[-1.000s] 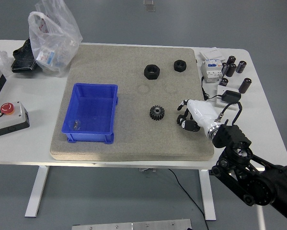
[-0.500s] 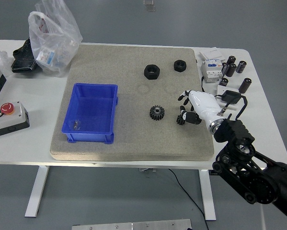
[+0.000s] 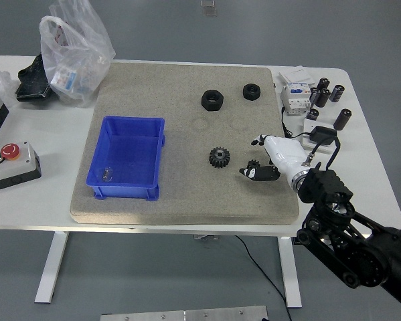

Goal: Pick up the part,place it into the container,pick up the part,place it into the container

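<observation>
A black gear (image 3: 219, 158) lies on the beige mat (image 3: 187, 200), right of the blue container (image 3: 128, 134). A small dark part (image 3: 107, 174) rests in the container's near left corner. Two black nuts (image 3: 213, 100) (image 3: 252, 91) sit at the mat's far side. My right hand (image 3: 252, 159), white with black fingers, hovers just right of the gear; its fingers (image 3: 248, 172) are stretched toward the gear and hold nothing. A small gap separates them from the gear. The left arm is out of view.
A plastic bag (image 3: 75, 50) and a black object (image 3: 33, 80) stand at the far left. A box with a red button (image 3: 10, 160) sits at the left edge. A white device (image 3: 295, 93), cables and several black cylinders (image 3: 334, 93) crowd the far right.
My right hand has stretched its fingers out leftward, closer to the gear. The gear, nuts and container have not moved.
</observation>
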You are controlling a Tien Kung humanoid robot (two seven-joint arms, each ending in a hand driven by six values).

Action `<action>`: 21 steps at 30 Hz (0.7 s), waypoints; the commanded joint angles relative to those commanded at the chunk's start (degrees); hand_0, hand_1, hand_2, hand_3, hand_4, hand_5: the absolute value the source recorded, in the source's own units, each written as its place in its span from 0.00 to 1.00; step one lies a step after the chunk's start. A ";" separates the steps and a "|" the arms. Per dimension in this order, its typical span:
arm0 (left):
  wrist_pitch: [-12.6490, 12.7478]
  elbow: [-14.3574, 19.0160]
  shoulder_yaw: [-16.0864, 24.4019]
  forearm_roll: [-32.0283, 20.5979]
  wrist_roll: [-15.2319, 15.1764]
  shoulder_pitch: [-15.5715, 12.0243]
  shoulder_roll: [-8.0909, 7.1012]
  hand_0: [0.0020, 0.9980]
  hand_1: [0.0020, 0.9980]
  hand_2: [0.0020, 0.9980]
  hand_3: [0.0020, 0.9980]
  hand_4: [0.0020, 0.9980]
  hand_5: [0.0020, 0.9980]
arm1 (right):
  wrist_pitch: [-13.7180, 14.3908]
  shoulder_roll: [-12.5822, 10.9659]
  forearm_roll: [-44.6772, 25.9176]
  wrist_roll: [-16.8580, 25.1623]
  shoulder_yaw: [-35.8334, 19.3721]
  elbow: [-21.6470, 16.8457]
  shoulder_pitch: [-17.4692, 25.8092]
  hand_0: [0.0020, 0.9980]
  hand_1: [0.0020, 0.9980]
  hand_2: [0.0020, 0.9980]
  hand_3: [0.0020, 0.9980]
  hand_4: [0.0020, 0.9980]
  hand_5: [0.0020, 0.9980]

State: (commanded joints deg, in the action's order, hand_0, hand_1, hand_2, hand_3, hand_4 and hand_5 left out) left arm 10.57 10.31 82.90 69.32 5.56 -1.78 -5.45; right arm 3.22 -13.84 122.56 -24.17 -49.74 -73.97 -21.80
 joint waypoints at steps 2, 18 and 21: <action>0.00 0.00 0.00 0.01 0.01 -0.01 0.01 0.66 0.59 0.59 0.69 0.65 0.23 | 0.35 0.06 -0.59 0.31 0.33 1.01 -0.07 0.25 0.42 0.75 0.78 0.93 0.52; -0.09 0.00 -0.16 -0.04 0.00 0.00 0.04 0.66 0.59 0.59 0.69 0.65 0.23 | 3.20 0.51 -3.08 2.39 2.84 4.60 -0.68 0.24 0.38 0.42 0.61 0.53 0.18; -0.11 0.00 -0.20 -0.03 -0.01 0.02 0.03 0.66 0.59 0.59 0.69 0.65 0.23 | 3.75 0.53 -3.51 2.88 3.06 4.79 -0.70 0.24 0.38 0.42 0.61 0.53 0.18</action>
State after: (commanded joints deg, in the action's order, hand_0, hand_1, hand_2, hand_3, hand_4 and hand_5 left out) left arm 10.46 10.31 82.71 69.29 5.54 -1.76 -5.43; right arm 6.96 -13.31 119.05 -21.29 -46.68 -69.18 -22.50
